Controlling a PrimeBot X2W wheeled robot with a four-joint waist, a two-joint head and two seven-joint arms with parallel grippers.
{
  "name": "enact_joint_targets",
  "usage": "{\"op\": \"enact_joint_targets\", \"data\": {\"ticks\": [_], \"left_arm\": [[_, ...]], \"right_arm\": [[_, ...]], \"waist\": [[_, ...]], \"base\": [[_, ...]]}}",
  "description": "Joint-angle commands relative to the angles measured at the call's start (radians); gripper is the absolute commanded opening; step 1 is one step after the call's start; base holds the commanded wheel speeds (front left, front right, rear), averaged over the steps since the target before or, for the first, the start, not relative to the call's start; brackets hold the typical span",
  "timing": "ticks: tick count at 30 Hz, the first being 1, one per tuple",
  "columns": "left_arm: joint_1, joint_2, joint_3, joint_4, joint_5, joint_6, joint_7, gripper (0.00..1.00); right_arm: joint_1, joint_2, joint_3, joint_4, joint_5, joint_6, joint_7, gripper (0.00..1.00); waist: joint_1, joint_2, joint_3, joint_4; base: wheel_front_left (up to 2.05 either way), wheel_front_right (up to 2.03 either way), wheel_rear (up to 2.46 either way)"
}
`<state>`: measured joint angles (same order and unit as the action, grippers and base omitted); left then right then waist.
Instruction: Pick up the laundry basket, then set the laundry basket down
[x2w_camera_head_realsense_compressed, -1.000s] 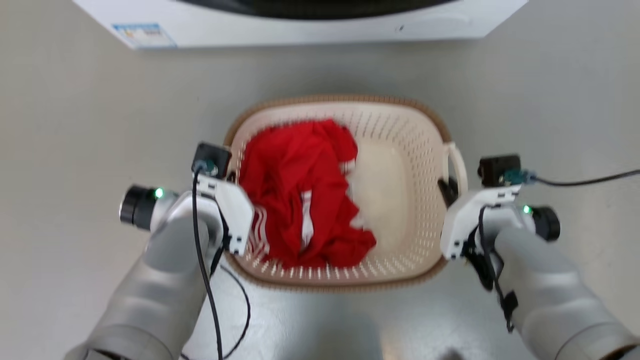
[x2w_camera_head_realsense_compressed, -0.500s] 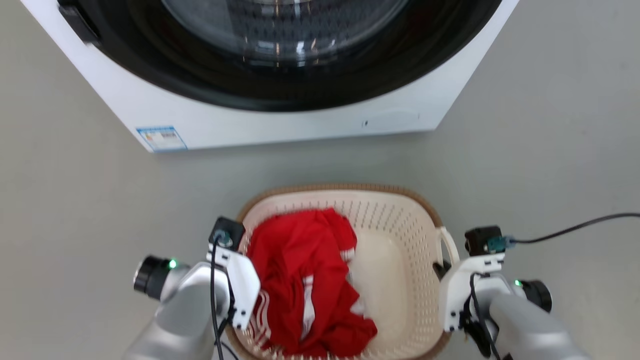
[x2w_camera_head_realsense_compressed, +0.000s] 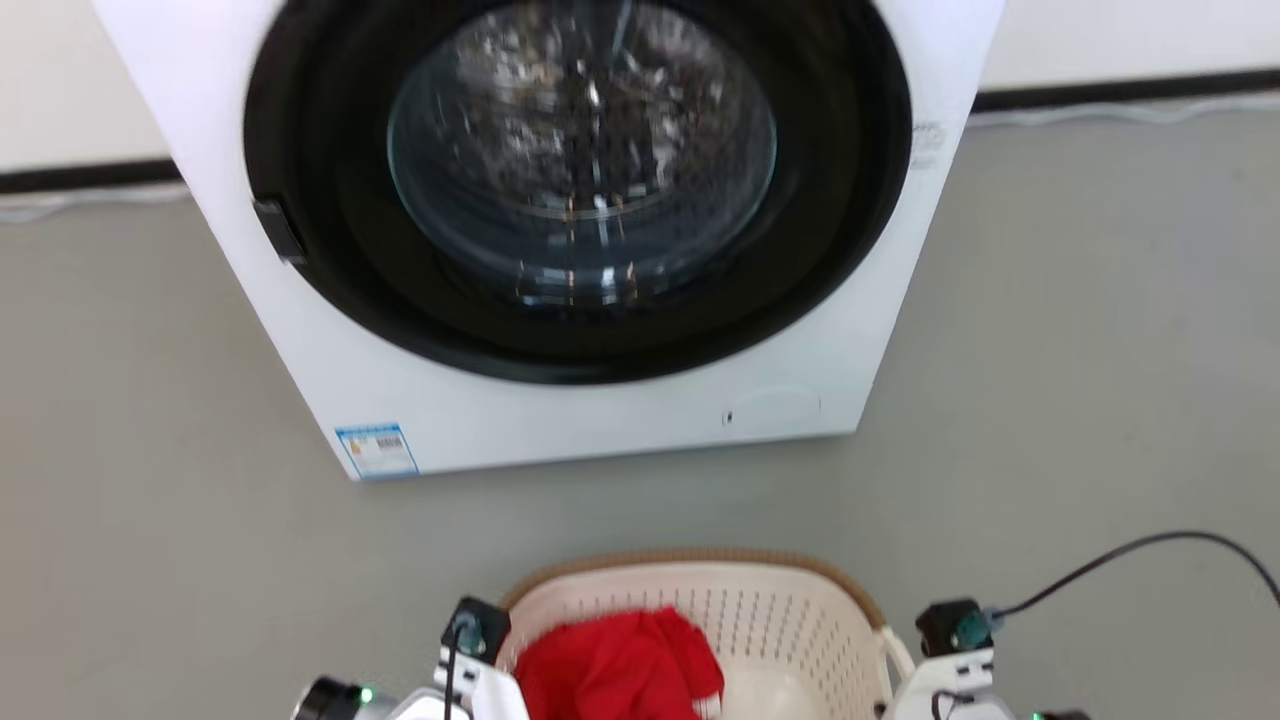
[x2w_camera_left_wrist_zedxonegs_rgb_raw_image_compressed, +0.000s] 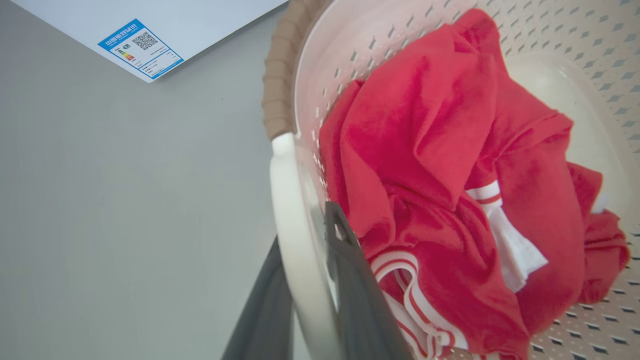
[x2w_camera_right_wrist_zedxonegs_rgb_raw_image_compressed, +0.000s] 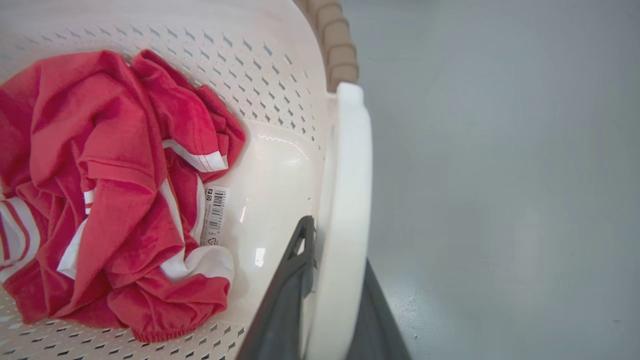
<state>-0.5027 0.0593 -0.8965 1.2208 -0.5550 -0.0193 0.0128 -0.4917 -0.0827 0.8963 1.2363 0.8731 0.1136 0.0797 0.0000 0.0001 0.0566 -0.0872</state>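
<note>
wide grey floor (x2w_camera_head_realsense_compressed: 1080, 350), and on it the big white front-loading washing machine (x2w_camera_head_realsense_compressed: 330, 380) with its round dark glass door. in front of it, apart, sits the small cream perforated plastic laundry basket (x2w_camera_head_realsense_compressed: 800, 610) with a brown woven-look rim, low in the head view; lifted or grounded, i cannot tell. inside, a crumpled red garment (x2w_camera_left_wrist_zedxonegs_rgb_raw_image_compressed: 425, 150) with white stripes. left gripper (x2w_camera_left_wrist_zedxonegs_rgb_raw_image_compressed: 302, 235) clamped on the white left loop handle (x2w_camera_left_wrist_zedxonegs_rgb_raw_image_compressed: 292, 210), right gripper (x2w_camera_right_wrist_zedxonegs_rgb_raw_image_compressed: 337, 250) clamped on the right loop handle (x2w_camera_right_wrist_zedxonegs_rgb_raw_image_compressed: 347, 165), each with one finger inside, one outside. small blue label (x2w_camera_head_realsense_compressed: 377, 451) on the washer's lower corner.
</note>
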Motion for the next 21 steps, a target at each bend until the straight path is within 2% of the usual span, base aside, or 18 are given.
{"op": "enact_joint_targets", "data": {"ticks": [1, 21], "left_arm": [[-0.01, -0.009, -0.007, -0.041, 0.002, -0.021, -0.005, 0.0], [0.004, -0.009, -0.092, -0.092, -0.145, 0.036, 0.008, 0.0]], "right_arm": [[0.008, 0.033, 0.03, -0.034, -0.004, 0.017, 0.007, 0.0], [0.011, 0.033, 0.05, -0.031, -0.015, 0.017, 0.013, 0.0]], "waist": [[0.0, -0.0001, -0.058, 0.0], [0.0, -0.0001, -0.081, -0.01]], "base": [[0.0, 0.0, 0.0], [0.0, 0.0, 0.0]]}}
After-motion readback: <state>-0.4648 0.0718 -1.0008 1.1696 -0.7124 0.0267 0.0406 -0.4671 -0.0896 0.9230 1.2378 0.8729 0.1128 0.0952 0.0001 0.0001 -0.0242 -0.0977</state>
